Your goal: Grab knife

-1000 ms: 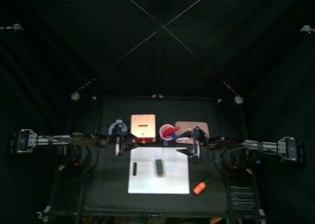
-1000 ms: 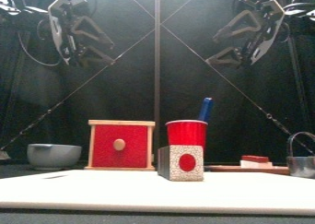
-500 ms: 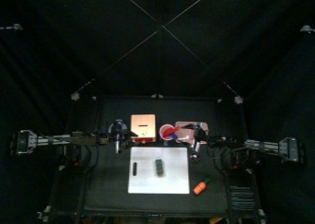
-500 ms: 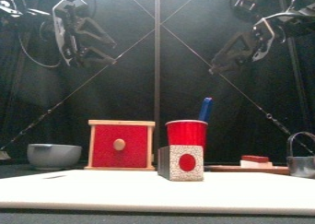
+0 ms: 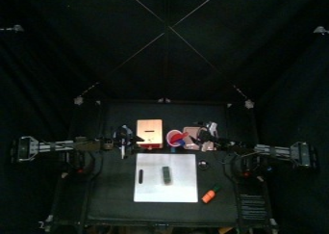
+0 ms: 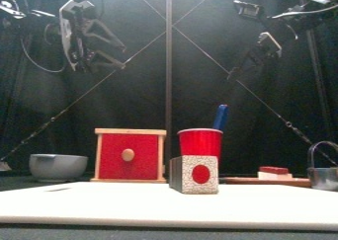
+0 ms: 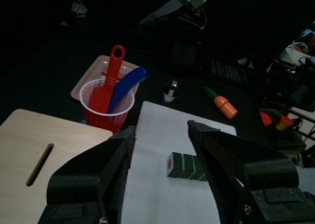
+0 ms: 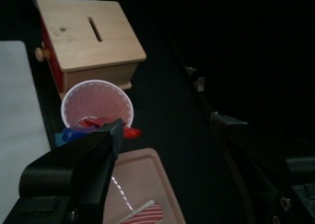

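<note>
Both grippers hung high: we saw the right gripper [image 6: 264, 46] spread wide at upper right, the left gripper [image 6: 93, 37] also open, to the left of the red plastic cup [image 6: 201, 143] holding utensils.

red cup [image 6: 201, 143], wooden box [image 6: 129, 155], grey bowl [image 6: 58, 166]

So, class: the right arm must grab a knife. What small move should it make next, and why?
Probably lower the open right gripper toward the red cup. It hangs above the cup, jaws wide and empty, and the blue and red handles standing in the cup are the likeliest knife.
</note>
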